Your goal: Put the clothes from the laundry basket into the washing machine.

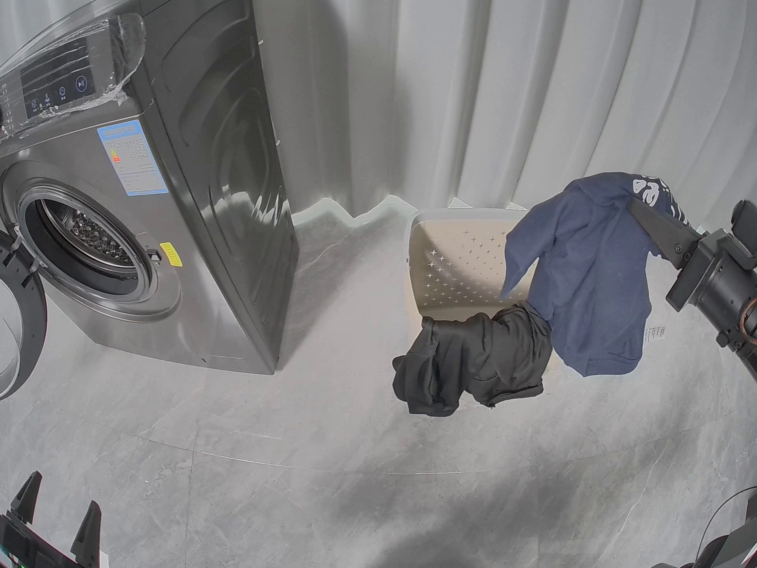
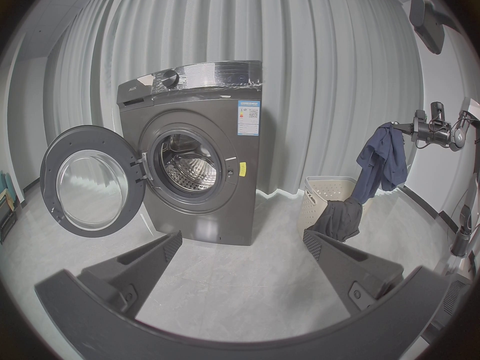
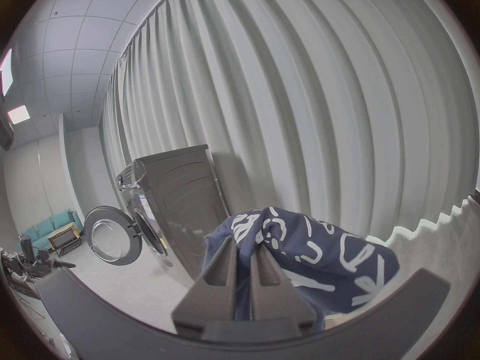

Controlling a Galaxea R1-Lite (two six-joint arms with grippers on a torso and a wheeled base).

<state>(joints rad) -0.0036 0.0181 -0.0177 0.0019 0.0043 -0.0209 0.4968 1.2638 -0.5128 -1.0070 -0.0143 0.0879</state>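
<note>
Your right gripper's (image 3: 243,248) jaws are clamped on the blue shirt (image 1: 591,278), which hangs over the basket (image 1: 457,262). The left gripper's (image 2: 241,236) jaws stand apart. You're mid-transfer, so next carry the shirt across into the washing machine's (image 1: 158,199) open drum.

A white pleated curtain (image 1: 489,80) hangs to the glossy grey stone-look floor (image 1: 315,451).

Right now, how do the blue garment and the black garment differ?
The blue garment carries white print; the black garment looks plain. The blue garment hangs in the air, clamped in the right pincer; the black garment is draped over the near rim of the laundry basket, held by nothing. The blue garment hangs long; the black garment is bunched. Both are outside the washing machine.
</note>
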